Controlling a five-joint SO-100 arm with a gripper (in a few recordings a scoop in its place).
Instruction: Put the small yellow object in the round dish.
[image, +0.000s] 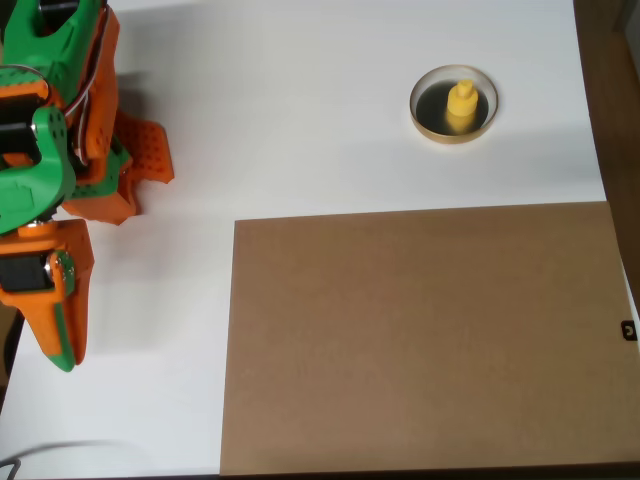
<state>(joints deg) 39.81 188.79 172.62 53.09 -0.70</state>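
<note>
**Yellow piece sits in the dish; arm parked at the far edge**

The small yellow object (460, 104) stands inside the round dish (421, 112), upright with its knob on top, resting on the dark floor of the dish a little right of centre in the overhead view. It lies wholly within the pale rim and does not appear to lean on it. The dish stands on the white desk (300, 110) toward the upper right, just above the top edge of a large brown board (420, 340) that covers the lower right of the surface; dish and board are near each other but apart.

Judged from how things lie, the placing is done, and the step in hand is simply to leave the result alone. Doing that well means keeping the arm clear of the dish, making no sweep across the upper part of the desk, and settling the arm in its rest pose on the left without jolting the surface, since the piece is tiny and light and could tip if the dish were knocked.

The tool (55, 320) shows at the left edge in the overhead view, an orange and green finger pointing down the picture, well apart from the dish. It carries nothing and touches neither task thing. How far it is open I cannot tell from this angle; the fingers overlap and no gap shows.
</note>
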